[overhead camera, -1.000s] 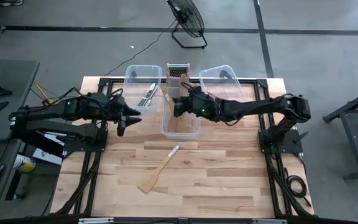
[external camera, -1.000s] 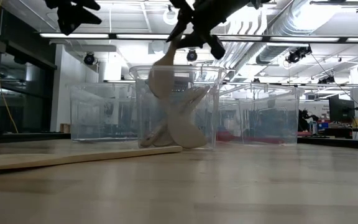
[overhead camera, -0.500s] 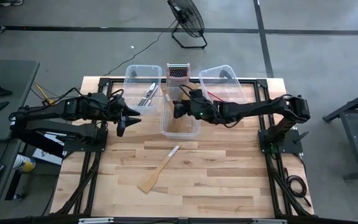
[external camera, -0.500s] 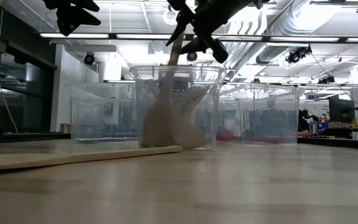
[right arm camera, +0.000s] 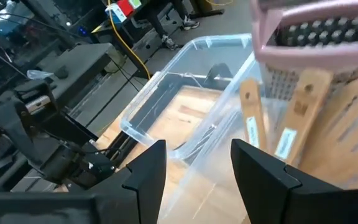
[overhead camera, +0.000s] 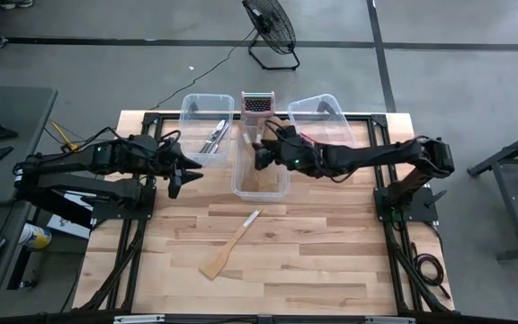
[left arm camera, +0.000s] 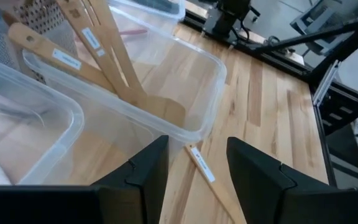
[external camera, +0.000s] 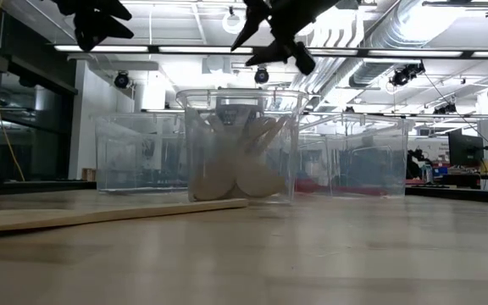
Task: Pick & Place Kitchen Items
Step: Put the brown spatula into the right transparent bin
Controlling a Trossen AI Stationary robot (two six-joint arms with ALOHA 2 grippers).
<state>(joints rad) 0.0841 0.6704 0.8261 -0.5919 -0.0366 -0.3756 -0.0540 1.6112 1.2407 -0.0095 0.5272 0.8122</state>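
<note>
High view: wooden spatula (overhead camera: pixel 230 245) lies diagonally, blade toward the front-left.

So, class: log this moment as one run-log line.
right gripper: open, above middle bin | wooden utensils: in bin | wooden spatula: on table | left gripper: open, empty, waiting

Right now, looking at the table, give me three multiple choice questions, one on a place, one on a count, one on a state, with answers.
1. Where is the right gripper?
A. Over the middle bin
B. Over the loose wooden spatula
C. Beside the fan

2. How many clear bins stand on the table?
A. One
B. Three
C. Five

3. The right gripper is:
A. Open, holding nothing
B. Clamped on a knife
C. Gripping the grater

Answers: 1 A, it hangs above that bin; 2 B, three stand in a row; 3 A, nothing sits between its fingers.
</note>
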